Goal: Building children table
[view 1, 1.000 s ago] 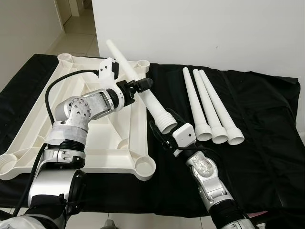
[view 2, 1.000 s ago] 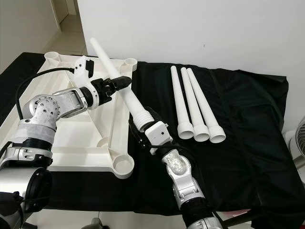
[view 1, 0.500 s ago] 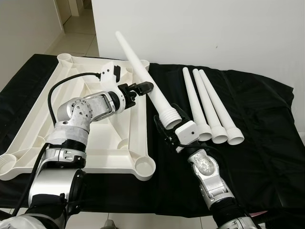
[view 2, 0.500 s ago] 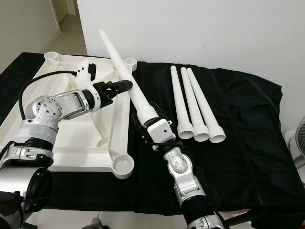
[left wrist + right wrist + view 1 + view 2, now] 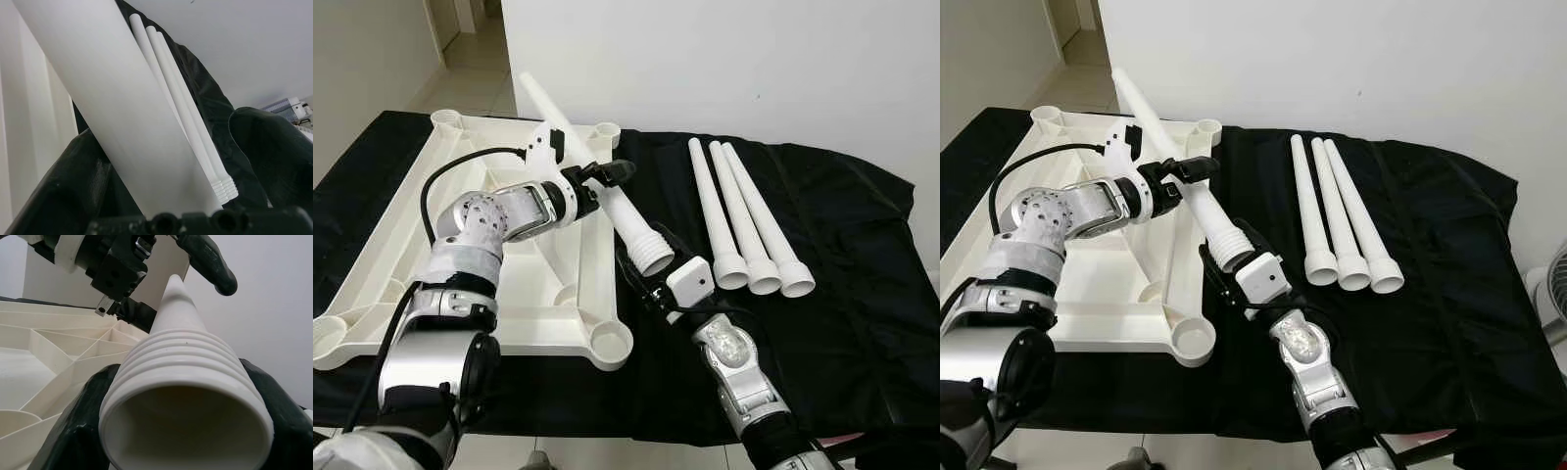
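Right gripper (image 5: 647, 262): clamping the threaded wide end of the table leg (image 5: 625, 217).
Left gripper (image 5: 607, 179): open around its mid-shaft.
Table leg: white, tapered, tilting over the upturned tabletop (image 5: 391, 235).
Spare legs (image 5: 744, 215): 3, lying on black cloth (image 5: 842, 284).

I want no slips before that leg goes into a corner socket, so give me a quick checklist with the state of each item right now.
1. Right gripper around the threaded end of the held leg: ok.
2. Left gripper clamped mid-shaft: not ok, it is open around the shaft.
3. Near corner socket of the upturned tabletop unobstructed: ok.
4. Leg lined up with a socket: not ok, it is tilted above the tabletop.
5. Three spare legs lying apart on the black cloth: ok.
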### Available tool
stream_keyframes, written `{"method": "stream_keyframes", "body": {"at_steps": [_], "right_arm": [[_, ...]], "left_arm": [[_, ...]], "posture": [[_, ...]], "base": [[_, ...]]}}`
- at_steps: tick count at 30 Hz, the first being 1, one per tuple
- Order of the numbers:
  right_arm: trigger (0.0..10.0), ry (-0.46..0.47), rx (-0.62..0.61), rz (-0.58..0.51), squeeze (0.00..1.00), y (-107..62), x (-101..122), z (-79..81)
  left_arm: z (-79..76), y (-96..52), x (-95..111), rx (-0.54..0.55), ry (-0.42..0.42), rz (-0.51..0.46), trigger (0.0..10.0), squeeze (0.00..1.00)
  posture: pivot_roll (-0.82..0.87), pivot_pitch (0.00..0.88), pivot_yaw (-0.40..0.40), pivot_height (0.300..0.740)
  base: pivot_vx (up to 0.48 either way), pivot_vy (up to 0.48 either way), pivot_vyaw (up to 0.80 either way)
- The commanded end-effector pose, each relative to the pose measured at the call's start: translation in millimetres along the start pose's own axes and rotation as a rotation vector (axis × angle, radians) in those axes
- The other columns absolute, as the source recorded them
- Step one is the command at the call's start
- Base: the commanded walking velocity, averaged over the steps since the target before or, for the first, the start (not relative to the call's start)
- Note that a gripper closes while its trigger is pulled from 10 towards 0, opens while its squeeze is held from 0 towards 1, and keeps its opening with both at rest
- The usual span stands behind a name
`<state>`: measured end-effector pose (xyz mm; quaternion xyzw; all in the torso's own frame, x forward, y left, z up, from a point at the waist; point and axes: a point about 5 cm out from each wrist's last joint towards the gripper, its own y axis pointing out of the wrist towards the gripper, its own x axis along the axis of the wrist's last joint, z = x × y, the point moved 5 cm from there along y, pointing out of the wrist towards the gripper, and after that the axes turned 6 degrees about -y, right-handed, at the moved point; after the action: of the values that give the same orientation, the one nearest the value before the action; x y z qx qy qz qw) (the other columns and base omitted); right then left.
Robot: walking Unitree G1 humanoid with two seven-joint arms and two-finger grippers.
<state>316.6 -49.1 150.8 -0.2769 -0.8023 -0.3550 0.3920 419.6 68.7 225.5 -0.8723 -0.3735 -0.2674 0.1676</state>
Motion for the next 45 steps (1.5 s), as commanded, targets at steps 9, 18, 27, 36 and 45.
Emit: {"method": "stream_keyframes", "body": {"at_steps": [9, 18, 27, 36, 45], "right_arm": [[10.0, -0.042, 0.091, -0.016, 0.0, -5.9, 1.2, 9.8], [10.0, -0.067, 0.096, -0.017, 0.0, -6.6, 1.3, 9.3], [10.0, -0.063, 0.035, -0.014, 0.0, -3.8, -0.1, 0.9], [10.0, 0.017, -0.011, -0.012, 1.0, -1.6, 0.7, -3.3], [10.0, 0.114, -0.052, -0.012, 1.0, -2.0, 3.3, -7.3]], "left_arm": [[-20.6, 1.0, 47.1, -0.153, -0.053, -0.135, 10.0, 0.0], [-18.3, 0.9, 52.6, -0.142, -0.075, -0.158, 0.0, 0.0], [-24.1, -0.6, 61.4, -0.177, -0.119, -0.184, 0.0, 0.0], [-25.6, -1.8, 65.8, -0.186, -0.129, -0.201, 0.0, 0.0], [-24.2, -2.7, 74.8, -0.16, -0.163, -0.247, 10.0, 0.0]], "posture": [[-0.02, 0.0, -0.016, 0.74], [-0.02, 0.0, -0.015, 0.74], [-0.01, 0.0, -0.02, 0.74], [0.0, 0.0, -0.021, 0.74], [0.0, 0.0, -0.03, 0.74]], "base": [[0.0, 0.0, 0.0], [0.0, 0.0, 0.0], [0.0, 0.0, 0.0], [0.0, 0.0, 0.0], [0.0, 0.0, 0.0]]}}
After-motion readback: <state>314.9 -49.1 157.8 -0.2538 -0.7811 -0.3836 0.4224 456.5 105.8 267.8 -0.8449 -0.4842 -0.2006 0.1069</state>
